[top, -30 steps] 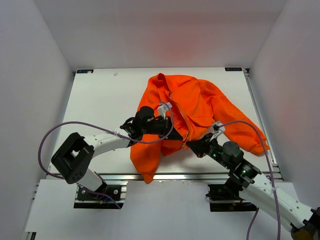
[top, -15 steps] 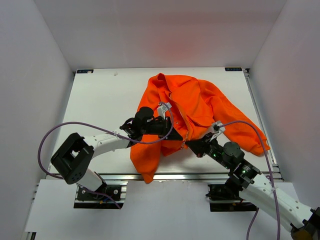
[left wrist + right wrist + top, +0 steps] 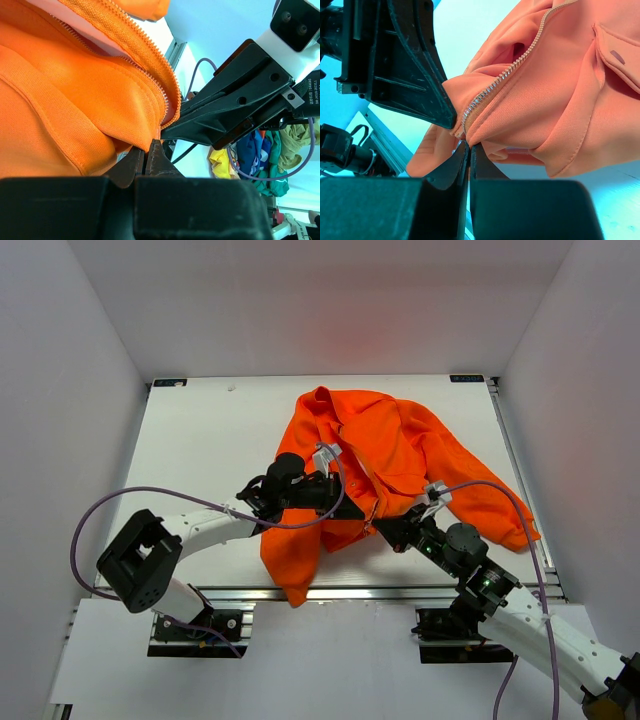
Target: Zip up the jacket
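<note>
The orange jacket point(image 3: 400, 445) lies crumpled on the white table point(image 3: 210, 440), its collar toward the back and one sleeve hanging over the front edge. Its pale zipper point(image 3: 492, 87) runs down to the bottom hem, where both grippers meet. My left gripper point(image 3: 362, 512) comes in from the left, shut on the hem fabric beside the zipper point(image 3: 125, 55). In its wrist view the left gripper point(image 3: 147, 150) pinches the orange edge. My right gripper point(image 3: 384, 530) reaches in from the right. The right gripper point(image 3: 469, 147) is shut on the jacket's hem just under the zipper's lower end.
The metal rail point(image 3: 400, 592) marks the table's front edge. White walls close in three sides. A purple cable point(image 3: 150, 502) loops over the left arm. A heap of coloured clothes point(image 3: 260, 150) shows beyond the table in the left wrist view.
The left arm's elbow has sunk slightly toward the lower left. Both grippers and the jacket stay where they were.
</note>
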Controlling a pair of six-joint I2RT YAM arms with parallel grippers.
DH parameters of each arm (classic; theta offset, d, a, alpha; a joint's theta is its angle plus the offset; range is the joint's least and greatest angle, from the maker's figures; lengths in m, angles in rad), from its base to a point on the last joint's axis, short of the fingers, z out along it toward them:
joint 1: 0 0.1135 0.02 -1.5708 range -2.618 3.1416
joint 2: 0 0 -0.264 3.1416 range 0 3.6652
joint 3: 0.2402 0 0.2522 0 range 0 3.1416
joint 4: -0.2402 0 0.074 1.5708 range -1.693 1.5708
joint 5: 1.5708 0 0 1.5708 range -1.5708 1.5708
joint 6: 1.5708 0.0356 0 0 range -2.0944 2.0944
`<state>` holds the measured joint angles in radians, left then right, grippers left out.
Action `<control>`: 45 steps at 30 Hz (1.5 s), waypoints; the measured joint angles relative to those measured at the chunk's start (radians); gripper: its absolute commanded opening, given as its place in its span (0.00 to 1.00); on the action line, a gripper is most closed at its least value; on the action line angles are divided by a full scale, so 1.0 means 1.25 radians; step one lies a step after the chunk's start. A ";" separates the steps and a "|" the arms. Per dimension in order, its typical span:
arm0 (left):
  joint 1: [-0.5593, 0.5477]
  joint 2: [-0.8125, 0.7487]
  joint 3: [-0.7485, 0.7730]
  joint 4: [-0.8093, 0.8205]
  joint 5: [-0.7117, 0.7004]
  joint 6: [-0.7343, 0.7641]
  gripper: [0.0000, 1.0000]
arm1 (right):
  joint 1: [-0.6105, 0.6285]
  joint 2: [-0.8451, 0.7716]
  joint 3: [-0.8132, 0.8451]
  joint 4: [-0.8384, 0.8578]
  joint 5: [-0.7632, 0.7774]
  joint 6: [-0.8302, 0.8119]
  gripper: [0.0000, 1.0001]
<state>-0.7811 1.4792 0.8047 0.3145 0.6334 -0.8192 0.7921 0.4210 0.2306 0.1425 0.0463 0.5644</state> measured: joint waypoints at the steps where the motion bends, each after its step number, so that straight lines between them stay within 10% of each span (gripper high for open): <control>1: 0.000 -0.001 0.000 0.000 -0.001 0.002 0.00 | 0.000 0.000 0.000 0.000 0.003 0.000 0.00; 45: 0.000 -0.035 -0.023 0.000 -0.020 -0.002 0.00 | 0.000 0.015 0.000 0.048 -0.043 -0.059 0.00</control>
<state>-0.7811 1.4349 0.7765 0.3145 0.6090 -0.8215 0.7921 0.4397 0.2310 0.2024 -0.0074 0.4904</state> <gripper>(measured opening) 0.036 0.013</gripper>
